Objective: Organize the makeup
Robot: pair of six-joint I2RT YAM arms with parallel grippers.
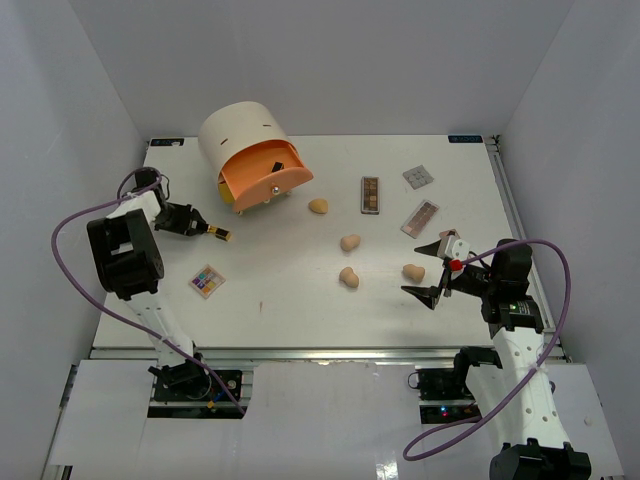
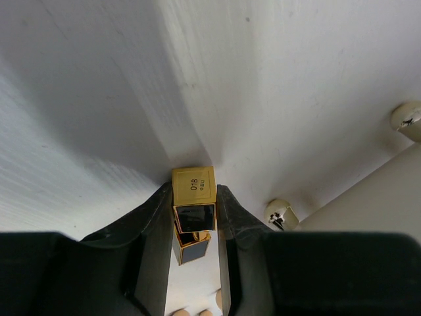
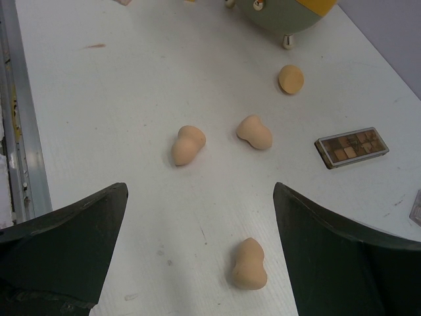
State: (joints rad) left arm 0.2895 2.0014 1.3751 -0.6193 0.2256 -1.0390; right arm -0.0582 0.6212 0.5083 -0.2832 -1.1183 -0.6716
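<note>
Left gripper (image 2: 194,201) first: fingers (image 2: 154,227) clamped on the lipstick (image 2: 193,186), pinching it right at the tips. Small square-section piece, dark glossy sides, gold end face with a printed number pointing away from the wrist. A second dark-gold section shows lower between the pads, can't tell if it's a separate part. Risk as I see it: tip-only pinch on slick flat sides, so it could pivot or slide out on a fast swing. If that lower section is a loose cap, it could pull apart. Drawer unit (image 1: 240,130) sits ahead and off to one side of this gripper with its orange drawer (image 1: 272,180) open. Clipping the drawer lip going in would knock the lipstick askew.

Right gripper (image 3: 199,191): jaws wide apart, holding nothing, one sponge (image 3: 250,264) on the table (image 3: 99,99) between them. Tan, egg-shaped with a waist, looks soft. Likely failure: an off-centre close squirts or rolls it out, or going too low scrapes the tips on the table. Three more sponges (image 3: 188,145) lie beyond the jaws, brown palette (image 3: 351,147) off to the side of them
</note>
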